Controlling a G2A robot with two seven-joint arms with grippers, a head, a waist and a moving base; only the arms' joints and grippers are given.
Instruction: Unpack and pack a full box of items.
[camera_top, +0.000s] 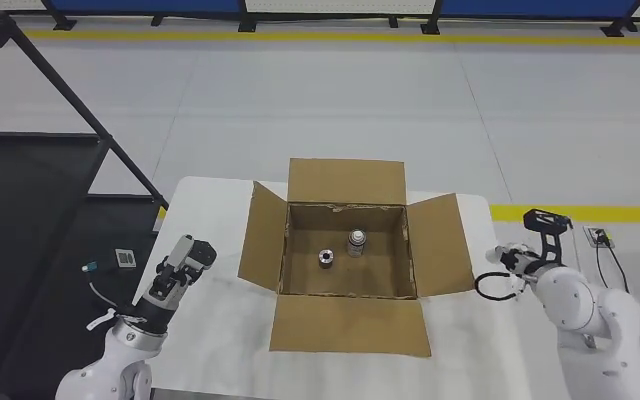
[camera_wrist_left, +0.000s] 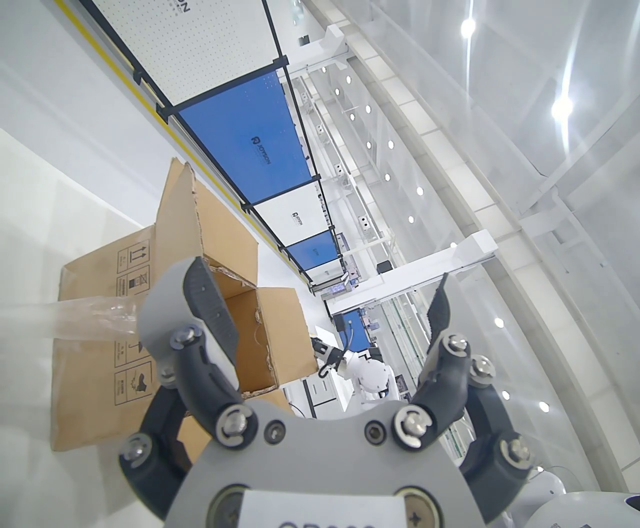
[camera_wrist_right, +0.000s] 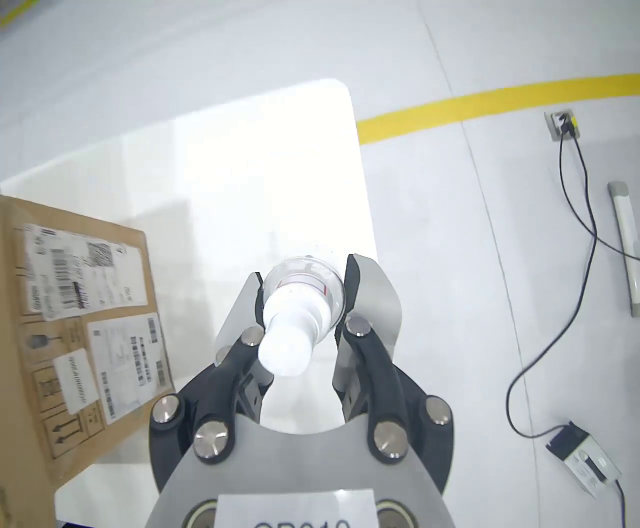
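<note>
At the white table's (camera_wrist_right: 280, 175) right edge, the right gripper (camera_wrist_right: 305, 280) clamps a clear white-capped bottle (camera_wrist_right: 295, 320); the left gripper (camera_wrist_left: 320, 282) is spread wide near the brown cardboard box (camera_wrist_left: 90, 400).

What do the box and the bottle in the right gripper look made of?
Box: brown corrugated cardboard, matte; the ragged flap edges suggest it. Bottle: clear glossy body, probably plastic, possibly glass; white matte cap, likely plastic.

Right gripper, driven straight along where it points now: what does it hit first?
Probably the white table. The right gripper is shut on a clear bottle pointing down at bare tabletop beside the box; the bottle's base would land first. Gap unclear.
</note>
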